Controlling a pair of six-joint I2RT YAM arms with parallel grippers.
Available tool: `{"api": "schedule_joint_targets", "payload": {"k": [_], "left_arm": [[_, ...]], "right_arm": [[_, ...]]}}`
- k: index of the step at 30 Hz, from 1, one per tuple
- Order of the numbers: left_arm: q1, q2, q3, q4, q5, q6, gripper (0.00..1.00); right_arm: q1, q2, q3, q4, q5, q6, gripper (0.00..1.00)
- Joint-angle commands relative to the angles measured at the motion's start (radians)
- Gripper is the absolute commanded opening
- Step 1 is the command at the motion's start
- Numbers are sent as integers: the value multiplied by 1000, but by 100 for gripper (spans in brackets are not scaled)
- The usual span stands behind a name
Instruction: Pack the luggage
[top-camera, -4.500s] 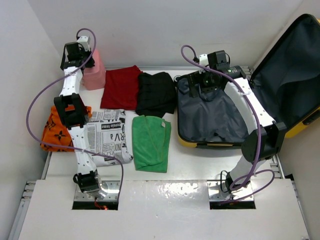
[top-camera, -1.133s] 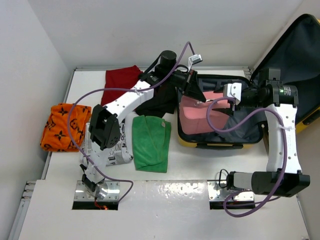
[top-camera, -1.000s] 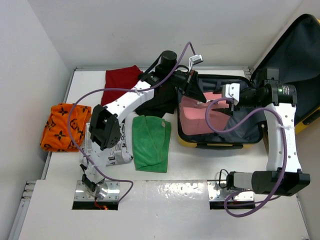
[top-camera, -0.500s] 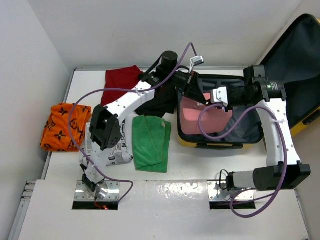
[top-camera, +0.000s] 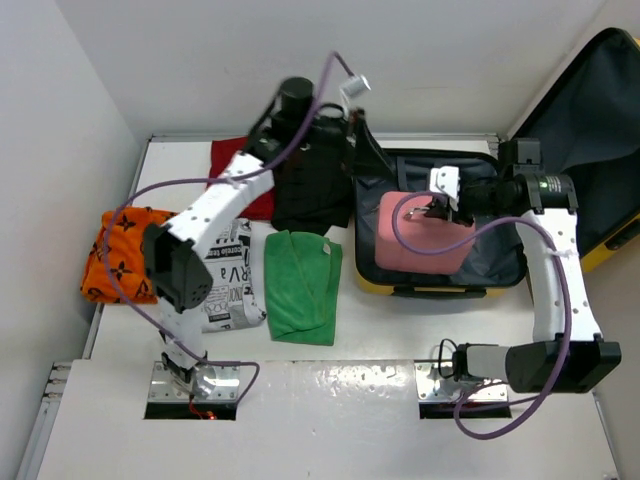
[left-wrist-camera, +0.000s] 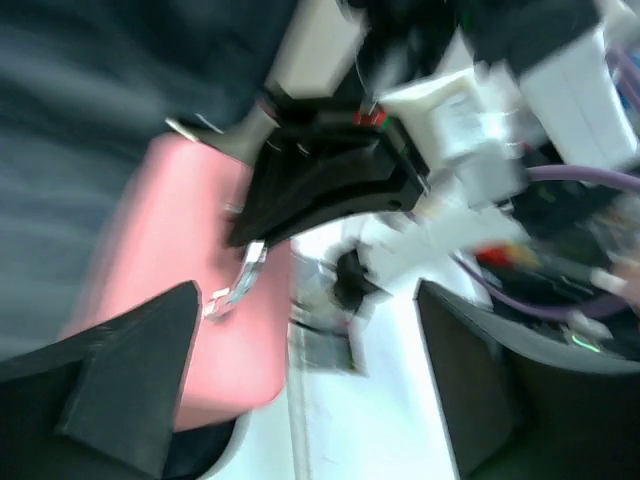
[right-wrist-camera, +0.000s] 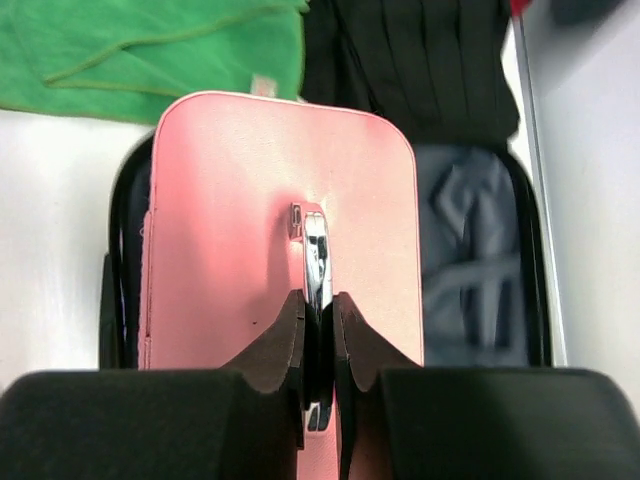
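Top external view showed the luggage (top-camera: 372, 286) open at right with the pink case (top-camera: 420, 245) now held above it, so no item was packed yet. The left gripper (top-camera: 368, 158) had released it, jaws apart, and drawn back a little to the left. The right gripper (right-wrist-camera: 318, 310) had clamped onto the handle (right-wrist-camera: 316, 250); the left wrist view was too blurred to read.

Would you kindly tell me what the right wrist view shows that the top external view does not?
Only the right wrist view: the right gripper shut on the metal handle of the pink case. Only top external: the orange cloth, newspaper-print bundle and the open lid. Both: the pink case held above the luggage, green cloth, black garment.
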Motion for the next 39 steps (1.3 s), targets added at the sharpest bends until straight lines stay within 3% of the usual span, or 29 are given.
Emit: {"api": "schedule_joint_targets", "payload": {"k": [1,2,3,5,6,8,11,23,30,39], "left_arm": [[88,-127,22,46,-200,60,100],[128,-139,32,60,-266,60,100],[148,-140,32,60,-302,60,100],[199,-140,59,60,-378,33,100],[214,-140,59,60,-395,20,100],[254,-140,59,40,-438,-4,100],[300,-150,-15,49,-532,-46,100],[363,-236,-211,152,-659,-58,100],[392,-236,-286,221,-615,-81,100],[411,-236,-323,241,-606,-81,100]], "right_arm": [[-51,-78,2,144,-20,162,0],[-54,-85,-26,175,0,201,0],[-63,-98,-37,210,30,348,0],[-67,-108,-75,383,116,474,0],[-71,-108,-78,412,136,632,0],[-69,-96,-86,507,210,734,0],[-74,-85,-112,578,366,978,0],[-184,-88,-219,666,753,1264,0],[-331,-44,-261,728,647,1433,0],[-408,16,-282,772,620,1425,0]]}}
